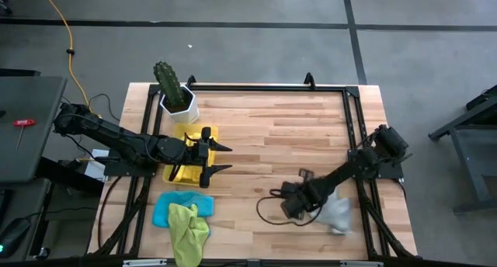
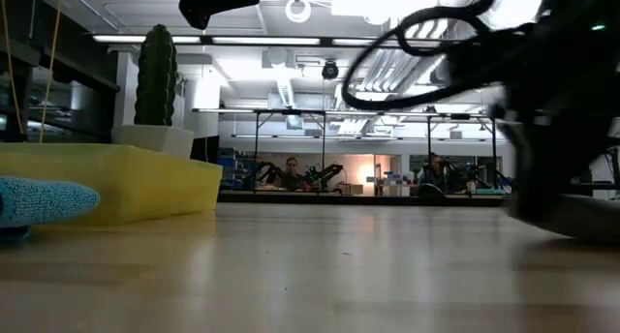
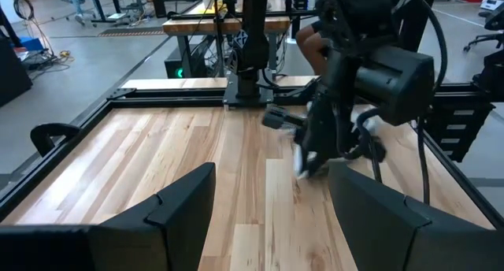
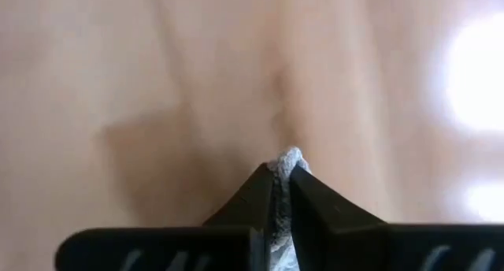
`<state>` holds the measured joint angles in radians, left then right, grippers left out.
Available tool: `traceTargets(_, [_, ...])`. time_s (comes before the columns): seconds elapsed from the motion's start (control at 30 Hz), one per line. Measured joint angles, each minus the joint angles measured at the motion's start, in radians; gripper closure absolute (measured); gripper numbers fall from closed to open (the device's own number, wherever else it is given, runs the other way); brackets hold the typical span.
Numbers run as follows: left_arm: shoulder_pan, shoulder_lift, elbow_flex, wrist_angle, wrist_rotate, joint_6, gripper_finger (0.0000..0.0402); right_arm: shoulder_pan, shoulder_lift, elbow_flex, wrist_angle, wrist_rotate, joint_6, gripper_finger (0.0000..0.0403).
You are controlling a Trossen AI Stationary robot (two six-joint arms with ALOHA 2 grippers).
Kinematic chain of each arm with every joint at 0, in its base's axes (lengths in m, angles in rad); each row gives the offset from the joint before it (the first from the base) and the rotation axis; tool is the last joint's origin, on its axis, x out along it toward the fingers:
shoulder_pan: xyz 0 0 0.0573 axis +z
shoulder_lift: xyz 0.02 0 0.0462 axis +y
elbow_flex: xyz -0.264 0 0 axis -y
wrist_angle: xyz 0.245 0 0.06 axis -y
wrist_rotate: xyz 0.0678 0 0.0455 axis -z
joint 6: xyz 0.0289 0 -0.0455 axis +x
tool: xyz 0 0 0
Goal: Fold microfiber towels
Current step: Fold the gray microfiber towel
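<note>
Two arms are over the wooden table (image 1: pixel 264 143), and I'll use the potted cactus (image 1: pixel 172 88) at the far left corner as the reference point. Right gripper (image 4: pixel 282 176) is way across the table from the cactus, down near the opposite front side, and its jaws are pinched nearly together on a bit of the grey towel (image 4: pixel 288 159); you can see a little tuft of fabric poking out between the tips. From above, the rest of that grey towel (image 1: pixel 337 213) sits bunched up just beside the arm. Left gripper (image 1: pixel 220 157) is just in front of the cactus, hovering over the yellow tray (image 1: pixel 189 133), jaws spread wide with nothing in them. Further forward from the cactus, near the front edge, a blue towel (image 1: pixel 165 209) lies crumpled with a lime green towel (image 1: pixel 189 230) partly on top of it, hanging toward the edge. In the low view the tray (image 2: pixel 126 183) and the blue towel (image 2: pixel 44 199) sit close together below the cactus (image 2: pixel 155 76).
</note>
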<state>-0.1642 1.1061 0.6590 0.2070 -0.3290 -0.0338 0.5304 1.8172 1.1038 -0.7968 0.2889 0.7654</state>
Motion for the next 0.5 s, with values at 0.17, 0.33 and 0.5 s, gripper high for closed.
traceTargets(0.17, [0.0, 0.0, 0.0, 0.0, 0.0, 0.0, 0.0163, -0.099, -0.049, -0.053, 0.208, 0.208, -0.189, 0.0397])
traceTargets(0.33, [0.0, 0.0, 0.0, -0.006, 0.0, 0.0, 0.0163, -0.231, -0.171, -0.236, 0.601, 0.19, -0.364, 0.0399])
traceTargets(0.5, [0.0, 0.0, -0.001, -0.009, 0.0, 0.0, 0.0163, -0.336, -0.361, -0.452, 1.014, 0.162, -0.463, 0.0401])
